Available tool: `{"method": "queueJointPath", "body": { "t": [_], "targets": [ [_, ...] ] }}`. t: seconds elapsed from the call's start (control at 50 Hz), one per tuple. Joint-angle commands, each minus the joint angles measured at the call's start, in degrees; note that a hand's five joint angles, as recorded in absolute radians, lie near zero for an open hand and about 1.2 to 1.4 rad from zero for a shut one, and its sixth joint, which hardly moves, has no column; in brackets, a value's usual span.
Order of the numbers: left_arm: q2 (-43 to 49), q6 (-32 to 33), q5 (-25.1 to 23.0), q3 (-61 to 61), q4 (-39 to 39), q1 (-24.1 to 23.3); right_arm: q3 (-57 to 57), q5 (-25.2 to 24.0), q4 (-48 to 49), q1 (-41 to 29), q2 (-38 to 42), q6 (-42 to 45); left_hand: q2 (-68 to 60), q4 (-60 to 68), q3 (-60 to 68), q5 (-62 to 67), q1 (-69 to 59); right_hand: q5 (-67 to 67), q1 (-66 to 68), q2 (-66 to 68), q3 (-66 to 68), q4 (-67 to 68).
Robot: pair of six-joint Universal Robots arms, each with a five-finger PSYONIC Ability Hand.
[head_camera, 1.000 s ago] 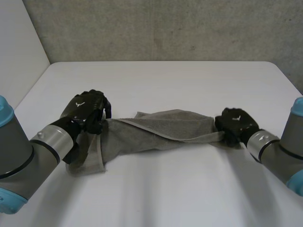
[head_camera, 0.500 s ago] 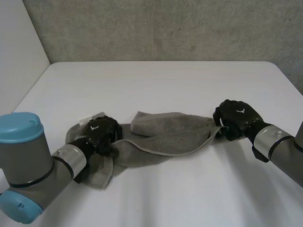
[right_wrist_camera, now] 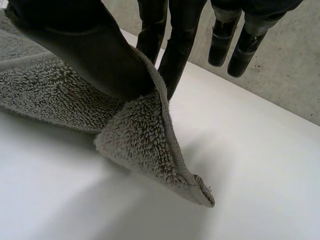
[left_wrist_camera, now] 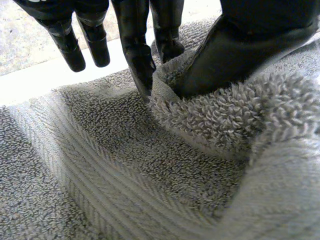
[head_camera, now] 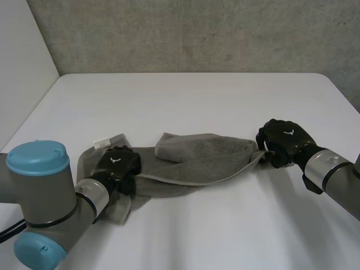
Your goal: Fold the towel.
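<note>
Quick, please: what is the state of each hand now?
Left hand: closed, pinching a fold of the towel.
Right hand: closed, pinching a corner of the towel.

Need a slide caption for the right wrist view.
Right robot hand pinches the grey towel near its corner, over the white table.

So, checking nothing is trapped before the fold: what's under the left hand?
Grey towel: the left hand rests on its end, pinching a ridge of cloth between thumb and fingers. Anything beneath that layer is covered; the table surface there cannot be seen.
</note>
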State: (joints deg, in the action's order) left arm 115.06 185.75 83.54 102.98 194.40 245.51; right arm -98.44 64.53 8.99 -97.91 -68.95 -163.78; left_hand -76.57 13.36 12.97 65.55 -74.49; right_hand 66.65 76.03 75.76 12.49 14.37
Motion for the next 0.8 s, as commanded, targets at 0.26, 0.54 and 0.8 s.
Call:
{"method": "queueJointPath", "body": {
  "t": [0.26, 0.54, 0.8],
  "targets": [
    [-10.48, 9.17, -6.1, -5.83, -6.05, 5.51, 10.52, -5.12, -23.67, -0.44, -5.32, 13.05, -3.43, -3.36, -2.97, 4.45, -5.51, 3.35, 3.97, 4.24, -2.49, -4.37],
    [-3.88, 17.19, -6.46, -44.0, -1.04, 4.54, 52.73, 5.87, -12.07, -5.19, -0.3, -2.86, -3.43, -3.36, -2.97, 4.45, -5.51, 3.35, 3.97, 4.24, -2.49, -4.37],
    [-18.12, 13.41, -13.31, -14.21, 18.91, 9.2, 23.38, -1.95, -2.58, -1.94, -12.34, -4.09, -3.43, -3.36, -2.97, 4.45, -5.51, 3.35, 3.97, 4.24, -2.49, -4.37]
  ]
}}
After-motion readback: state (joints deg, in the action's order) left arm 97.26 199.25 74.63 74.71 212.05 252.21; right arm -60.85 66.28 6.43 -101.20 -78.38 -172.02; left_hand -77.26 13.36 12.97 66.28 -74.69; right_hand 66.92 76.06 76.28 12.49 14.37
